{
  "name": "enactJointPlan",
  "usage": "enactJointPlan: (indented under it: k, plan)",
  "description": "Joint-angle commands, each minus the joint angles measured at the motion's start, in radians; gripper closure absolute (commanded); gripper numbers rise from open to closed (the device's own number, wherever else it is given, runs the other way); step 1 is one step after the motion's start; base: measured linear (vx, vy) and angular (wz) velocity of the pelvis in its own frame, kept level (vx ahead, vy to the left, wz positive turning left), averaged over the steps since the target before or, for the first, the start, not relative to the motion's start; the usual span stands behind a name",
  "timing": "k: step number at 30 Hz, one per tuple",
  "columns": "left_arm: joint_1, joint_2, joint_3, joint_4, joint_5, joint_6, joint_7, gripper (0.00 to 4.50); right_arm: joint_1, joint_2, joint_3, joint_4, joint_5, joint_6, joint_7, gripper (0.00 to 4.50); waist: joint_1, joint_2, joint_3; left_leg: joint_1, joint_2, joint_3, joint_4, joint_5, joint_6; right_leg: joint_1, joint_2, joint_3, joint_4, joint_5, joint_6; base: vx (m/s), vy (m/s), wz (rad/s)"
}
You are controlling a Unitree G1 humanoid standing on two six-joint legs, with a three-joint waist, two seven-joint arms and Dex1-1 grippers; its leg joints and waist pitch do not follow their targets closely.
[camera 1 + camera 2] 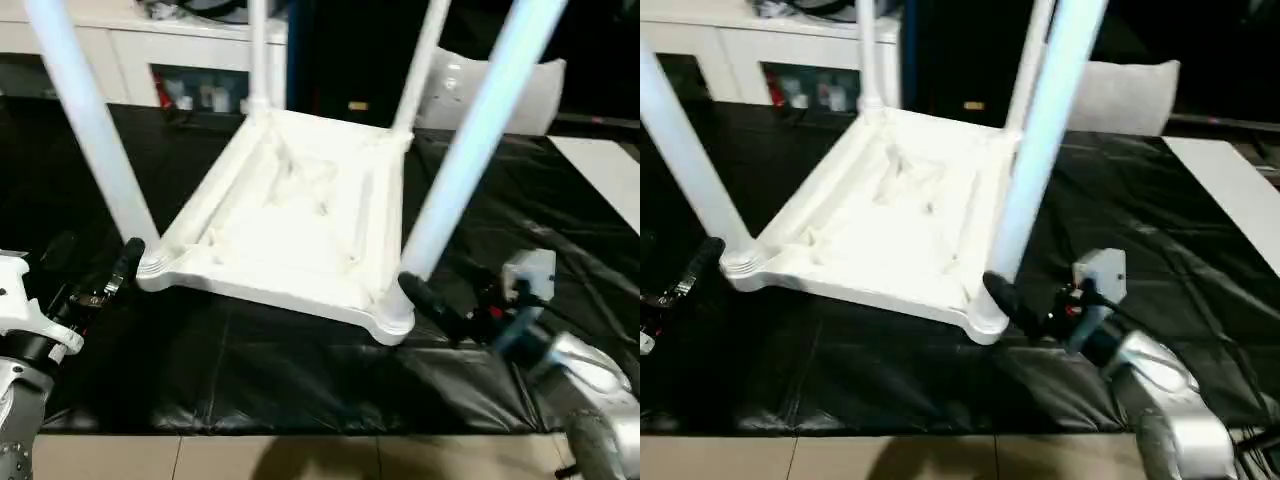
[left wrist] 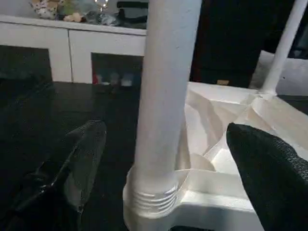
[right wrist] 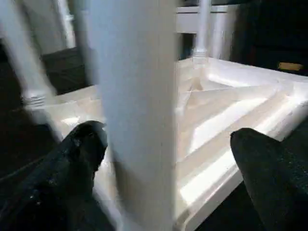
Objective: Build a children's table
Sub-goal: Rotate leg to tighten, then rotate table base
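Flanking a leg (image 2: 163, 96), left end effector (image 2: 163, 159) fingers spread wide

White children's table (image 1: 300, 215) upside down on black sheet, four legs (image 1: 455, 150) standing in corner sockets

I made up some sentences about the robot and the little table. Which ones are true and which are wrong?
1. The tabletop lies upside down on the black sheet. True.
2. Only two legs are stuck in. False: four legs stand in the corner sockets, like the near left leg and the near right leg.
3. The right gripper is shut tight. False: it is open, with a finger on each side of the near right leg.
4. The left gripper is open around the near left leg. True.
5. A white cabinet stands behind the table. True.
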Motion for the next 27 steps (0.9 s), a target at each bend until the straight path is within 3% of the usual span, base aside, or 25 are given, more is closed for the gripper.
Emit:
enactJointPlan:
  k: [1,4,7,8,10,12,16,17,19,20,25,27]
  plan:
    - [-0.010,0.012,-0.011,0.002,0.011,0.005,-0.013,0.10,-0.018,0.002,-0.002,0.038,-0.042,-0.007,-0.061,0.00,0.000,0.027,-0.039,-0.016,0.056,-0.008,-0.097,-0.093,0.019,0.040,-0.064,0.037,-0.058,-0.096,-0.208,0.000,0.000,0.00]
    - [-0.012,0.029,-0.037,0.008,0.005,0.009,-0.047,0.10,-0.039,0.016,-0.012,0.085,-0.085,-0.026,-0.121,0.00,0.003,0.023,-0.036,-0.012,0.057,-0.005,-0.100,-0.133,0.012,0.039,-0.064,0.038,-0.062,-0.152,-0.203,0.000,0.000,0.00]
    - [-0.007,0.048,-0.056,0.008,-0.013,0.023,-0.090,0.10,-0.043,0.014,-0.058,0.117,-0.108,-0.054,-0.168,0.00,0.007,0.028,-0.034,-0.011,0.058,-0.004,-0.103,-0.142,0.006,0.035,-0.064,0.039,-0.063,-0.166,-0.199,0.000,0.000,0.00]
    - [-0.004,0.053,-0.060,0.006,-0.029,0.035,-0.109,0.10,-0.040,-0.001,-0.103,0.136,-0.117,-0.077,-0.191,0.00,0.007,0.031,-0.034,-0.011,0.058,-0.004,-0.104,-0.150,0.000,0.036,-0.064,0.040,-0.062,-0.164,-0.197,0.000,0.000,0.00]
    - [-0.003,0.054,-0.062,0.003,-0.038,0.039,-0.119,0.10,-0.031,-0.026,-0.156,0.149,-0.127,-0.104,-0.212,0.00,0.008,0.029,-0.034,-0.010,0.058,-0.001,-0.104,-0.157,-0.001,0.036,-0.063,0.039,-0.063,-0.161,-0.197,0.000,0.000,0.00]
    - [-0.006,0.053,-0.069,-0.009,-0.062,0.057,-0.132,0.10,-0.018,-0.052,-0.209,0.156,-0.134,-0.123,-0.233,0.00,0.012,0.024,-0.035,-0.011,0.055,0.002,-0.101,-0.139,0.006,0.039,-0.062,0.040,-0.063,-0.142,-0.196,0.000,0.000,0.00]
    - [-0.014,0.054,-0.098,-0.023,-0.088,0.078,-0.158,0.10,0.009,-0.095,-0.235,0.162,-0.139,-0.116,-0.228,0.00,0.016,0.021,-0.037,-0.017,0.053,0.002,-0.096,-0.072,0.035,0.047,-0.064,0.040,-0.060,-0.097,-0.199,0.000,0.000,0.00]
    - [-0.020,0.055,-0.113,-0.023,-0.093,0.087,-0.169,0.10,0.017,-0.107,-0.235,0.163,-0.143,-0.111,-0.221,0.00,0.015,0.018,-0.036,-0.017,0.054,0.004,-0.096,-0.075,0.039,0.046,-0.063,0.039,-0.062,-0.108,-0.198,0.000,0.000,0.00]
    - [-0.042,0.058,-0.158,-0.012,-0.104,0.112,-0.209,0.10,0.081,-0.176,-0.146,0.091,-0.127,-0.081,-0.051,0.00,0.013,0.021,-0.035,-0.015,0.054,0.004,-0.097,-0.104,0.042,0.045,-0.062,0.039,-0.064,-0.151,-0.197,0.000,0.000,0.00]
    - [-0.051,0.058,-0.169,-0.005,-0.108,0.117,-0.221,0.10,0.104,-0.191,-0.119,0.056,-0.104,-0.066,0.009,0.00,0.014,0.019,-0.031,-0.018,0.057,0.002,-0.099,-0.139,0.061,0.047,-0.063,0.041,-0.070,-0.193,-0.188,0.000,0.000,0.00]
    - [-0.124,0.054,-0.226,0.071,-0.096,0.118,-0.271,0.10,0.127,-0.197,-0.065,-0.049,-0.012,0.010,0.084,0.00,0.004,0.015,-0.029,-0.016,0.058,-0.002,-0.101,-0.153,0.065,0.040,-0.064,0.040,-0.078,-0.277,-0.172,0.000,0.000,0.00]
    - [-0.164,0.053,-0.247,0.122,-0.074,0.109,-0.282,0.10,0.118,-0.190,-0.043,-0.065,-0.006,0.026,0.081,0.00,0.002,0.018,-0.030,-0.016,0.058,-0.002,-0.102,-0.154,0.056,0.038,-0.064,0.039,-0.079,-0.290,-0.166,0.000,0.000,0.00]
